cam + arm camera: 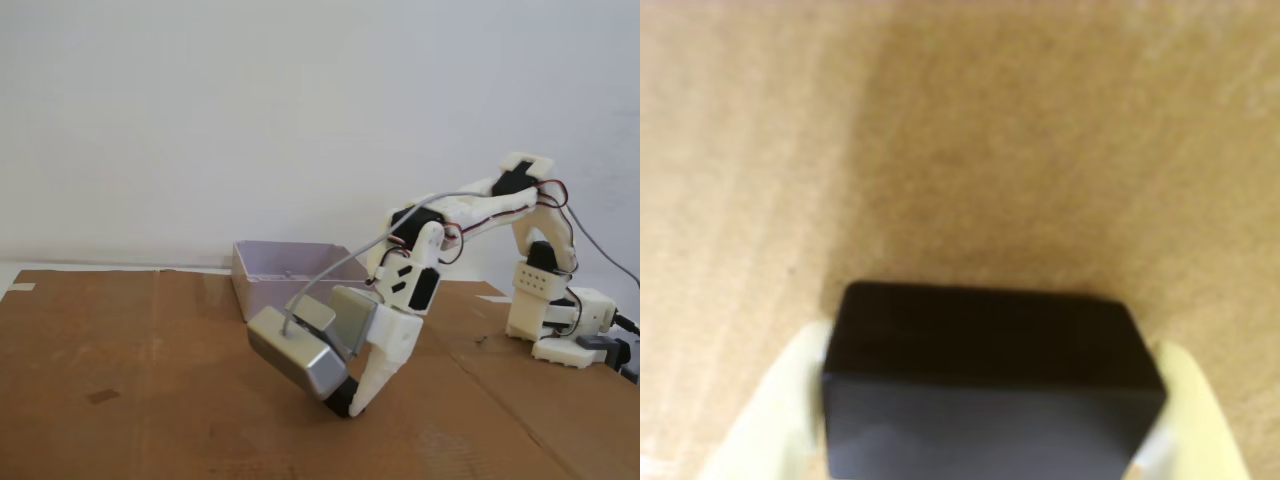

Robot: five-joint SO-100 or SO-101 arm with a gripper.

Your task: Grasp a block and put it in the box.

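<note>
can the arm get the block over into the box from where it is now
Probably yes. The gripper looks shut on the block, low over the cardboard, and the box sits open-topped just behind it with nothing between; it would need to lift over the low wall.

Wrist view blurred: small matte black rectangular block (985, 385) cut off at frame bottom; fixed view: silver-grey boxy camera module (297, 351) hides most of it.
</note>
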